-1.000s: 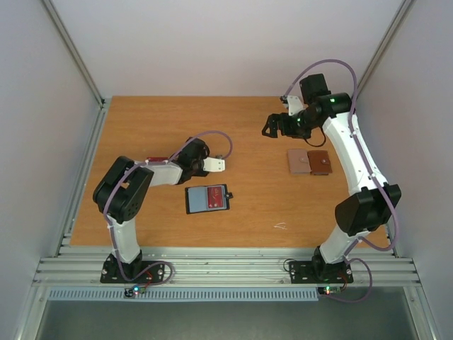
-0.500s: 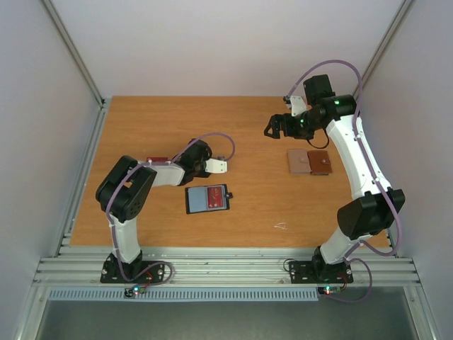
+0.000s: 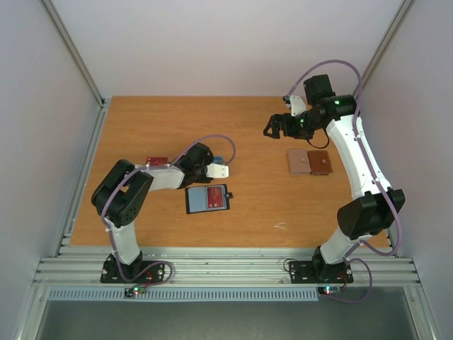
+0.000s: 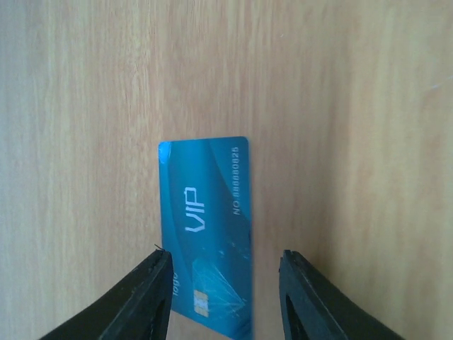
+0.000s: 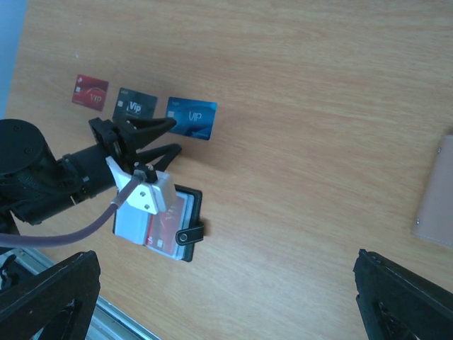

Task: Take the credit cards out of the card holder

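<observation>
Surface of orange-brown wood carries everything. The left arm reaches in from 7 o'clock. Its left gripper hangs low just at 12 o'clock of the card holder, jaws apart. A blue card lies flat between them, gripped by neither finger. The right gripper waits well apart at 1 o'clock, jaws spread wide and holding nothing.

The card holder lies unfolded slightly toward 6 o'clock of centre. Its pale inner face is up and its small loop points to 3 o'clock. One dark red card still shows in its pocket; whether others sit beneath cannot be told. Two closed wallets, one pinkish and one brown, rest side by side at 3 o'clock, and no contents show.

Three cards are already out, in a row running toward 9 o'clock: the blue card, a black card and a red card.

The step in hand looks like setting down the blue card. The next move likely calls for lifting clear, swinging back over the holder and pinching the exposed edge of the remaining card. The light holder may drag along with it.
</observation>
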`<state>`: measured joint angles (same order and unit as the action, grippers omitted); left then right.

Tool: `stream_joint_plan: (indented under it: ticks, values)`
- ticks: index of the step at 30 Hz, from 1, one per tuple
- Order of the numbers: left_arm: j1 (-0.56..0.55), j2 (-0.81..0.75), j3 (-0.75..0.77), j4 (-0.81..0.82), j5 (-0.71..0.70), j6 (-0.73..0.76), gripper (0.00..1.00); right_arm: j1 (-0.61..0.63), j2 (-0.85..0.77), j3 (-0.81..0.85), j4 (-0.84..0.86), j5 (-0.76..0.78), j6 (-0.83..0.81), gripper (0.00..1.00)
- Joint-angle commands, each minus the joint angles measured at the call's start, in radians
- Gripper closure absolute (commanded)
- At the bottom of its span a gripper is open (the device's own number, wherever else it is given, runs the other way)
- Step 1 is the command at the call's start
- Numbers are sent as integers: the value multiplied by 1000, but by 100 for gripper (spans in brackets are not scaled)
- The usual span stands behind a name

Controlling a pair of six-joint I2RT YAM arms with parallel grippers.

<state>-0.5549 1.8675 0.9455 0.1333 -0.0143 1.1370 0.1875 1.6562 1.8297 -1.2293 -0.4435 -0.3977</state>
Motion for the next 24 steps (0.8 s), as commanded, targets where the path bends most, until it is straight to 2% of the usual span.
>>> stream_joint_plan:
  ticks: [1, 5, 8, 12, 13, 16, 17, 20, 24]
  values:
    - [-12, -109, -1, -115, 69, -130, 56, -8, -23, 3, 8, -31, 1, 1]
    - [-13, -234, -20, -154, 99, -262, 49, -8, -27, -6, 10, -47, 12, 2]
    - [-11, -358, -7, -254, 94, -449, 48, -4, -31, -53, 25, -71, 46, 6]
    - [2, -495, 10, -449, 23, -812, 44, 55, -43, -236, 154, -145, 168, 16]
    - [11, -523, 7, -497, 18, -950, 43, 85, -41, -288, 192, -152, 196, 18]
    - [48, -611, -38, -598, 59, -1262, 41, 203, 7, -367, 253, -132, 235, 20]
    - [60, -632, -63, -611, 85, -1324, 41, 240, 32, -367, 258, -121, 240, 21]
    - [92, -693, -135, -604, 126, -1435, 38, 323, 102, -370, 296, -108, 277, 22]
    - [189, -723, -223, -581, 255, -1537, 34, 380, 199, -382, 325, -76, 319, 20]
